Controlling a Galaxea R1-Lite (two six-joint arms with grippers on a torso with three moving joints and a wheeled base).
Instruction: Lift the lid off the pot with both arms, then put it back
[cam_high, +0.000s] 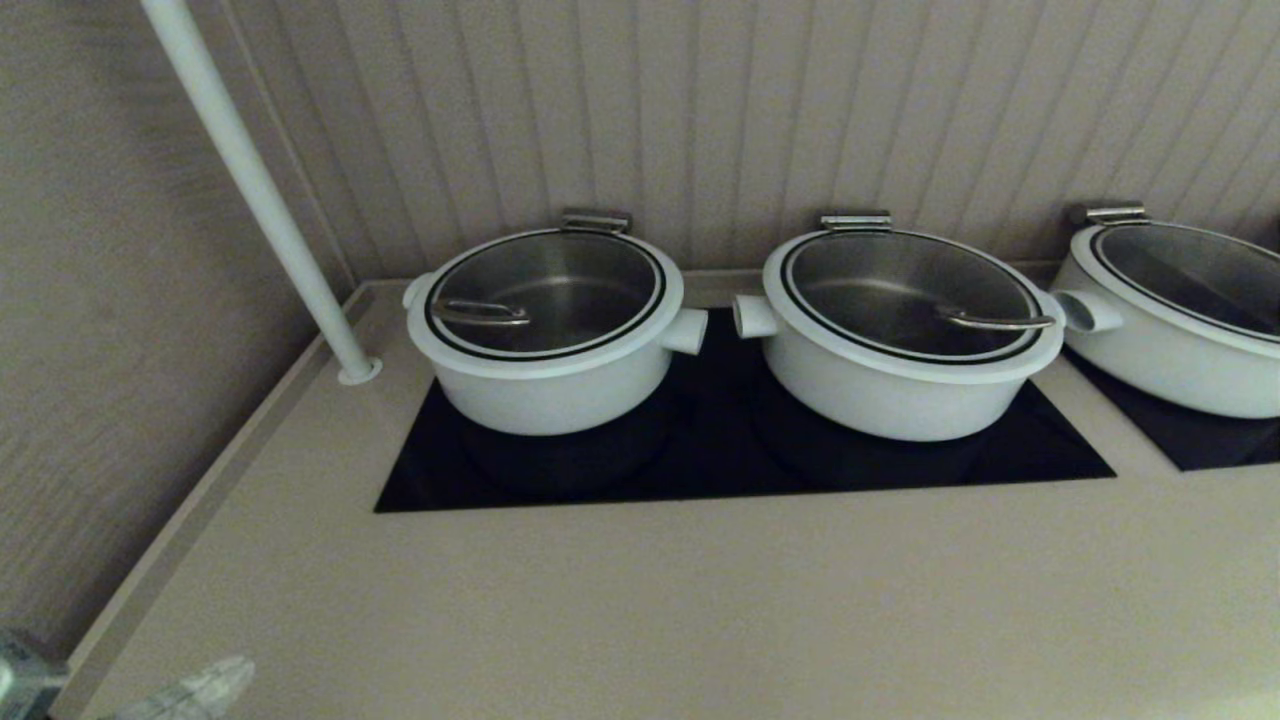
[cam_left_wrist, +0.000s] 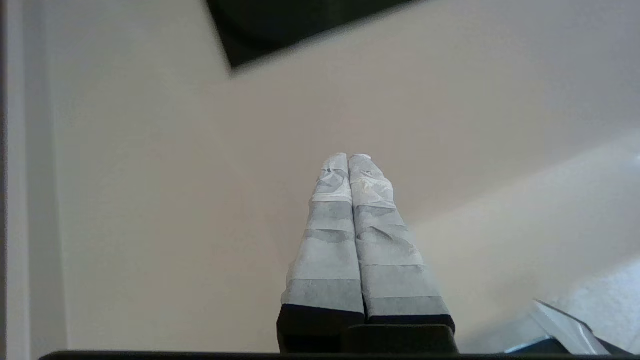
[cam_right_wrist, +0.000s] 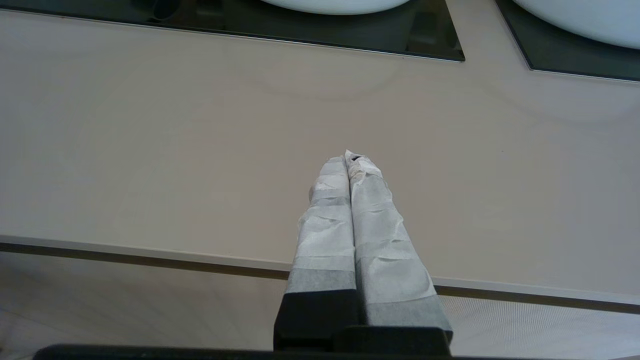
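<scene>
Three like white pots with glass lids stand at the back of the counter, and nothing marks one out as the task's. The left pot (cam_high: 545, 385) carries its lid (cam_high: 545, 290), and the middle pot (cam_high: 890, 390) carries its lid (cam_high: 905, 290). A third pot (cam_high: 1170, 350) sits at the right edge. All lids sit shut on their pots. My left gripper (cam_high: 235, 668) is low at the near left, shut and empty (cam_left_wrist: 348, 156), far from the pots. My right gripper (cam_right_wrist: 346, 157) is also shut and empty, over the counter's front edge; the head view does not show it.
Black glass cooktop (cam_high: 720, 470) lies under the left and middle pots, a second panel (cam_high: 1220, 445) under the right one. A white pole (cam_high: 255, 190) rises from the counter's back left corner. Beige counter (cam_high: 650, 600) spreads in front. Ribbed wall behind.
</scene>
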